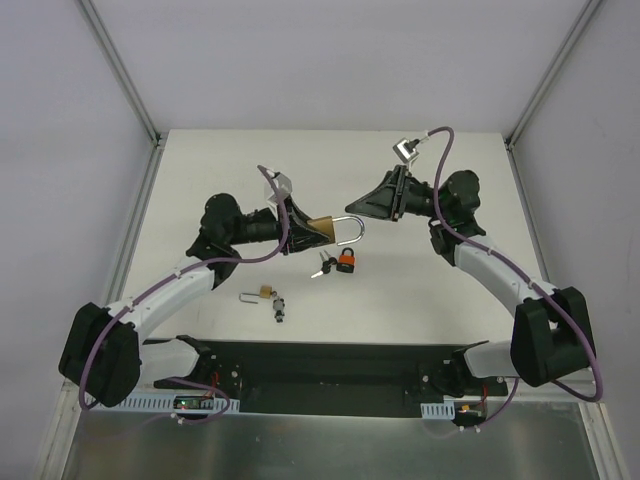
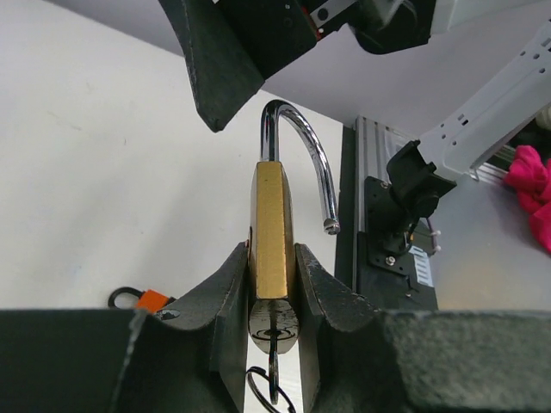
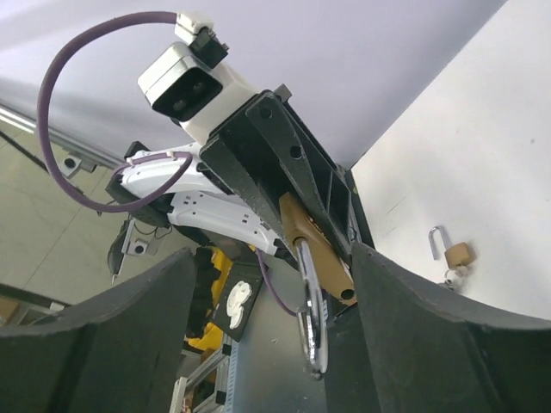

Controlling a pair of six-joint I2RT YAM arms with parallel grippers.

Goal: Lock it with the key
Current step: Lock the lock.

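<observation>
Overhead view, centre of the frame: the left gripper (image 1: 312, 230) is closed tightly on a rectangular brass padlock (image 1: 322, 227), held above the white table (image 1: 200, 180). In the left wrist view the two black fingers (image 2: 232, 292) press the lock's flat sides. Its curved silver shackle (image 2: 303, 155) stands open, with the free end hanging clear of the body. A thin wire key ring (image 2: 267, 389) hangs at the keyhole end; the key itself is hard to make out.

Just to the right, the right gripper (image 1: 362, 207) faces the shackle with its jaws spread wide, holding nothing.

Below centre, a small orange padlock (image 1: 346, 262) lies on the table. A smaller brass padlock (image 1: 264, 292) lies further to the lower left.
</observation>
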